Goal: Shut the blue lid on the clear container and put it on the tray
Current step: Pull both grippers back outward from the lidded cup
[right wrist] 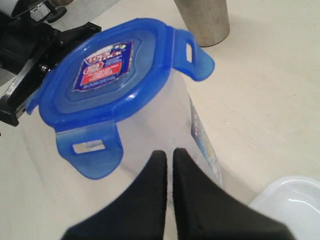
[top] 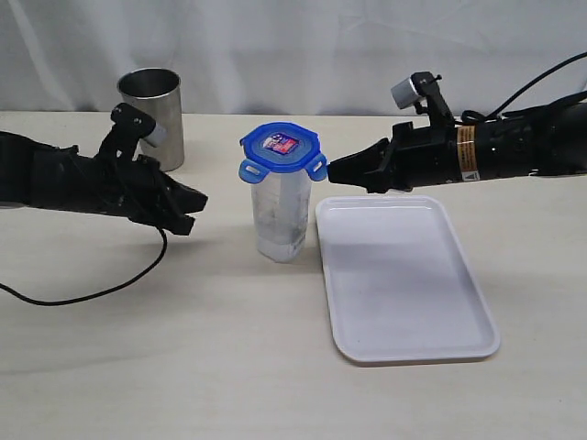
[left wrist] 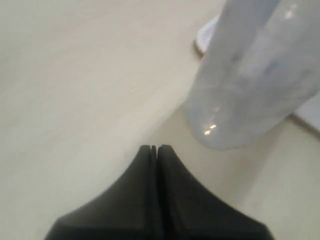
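Left pincer (top: 188, 213) was shut with nothing in it, its tip low over the tabletop (top: 202, 357), near the base of the clear container (top: 280, 225) but apart from it. A steel tumbler (top: 151, 117) stood behind that arm, towards the back edge. The container stood upright mid-tabletop, just beside the left rim of the tray (top: 323, 240). The blue lid (top: 282, 149) sat on its mouth, visible flaps splayed outward, not snapped down. Right pincer (top: 337, 170) was also shut and empty, tip close to the lid's right flap; contact unclear. The tray lay flat below the right arm. Open tabletop ran along the front.
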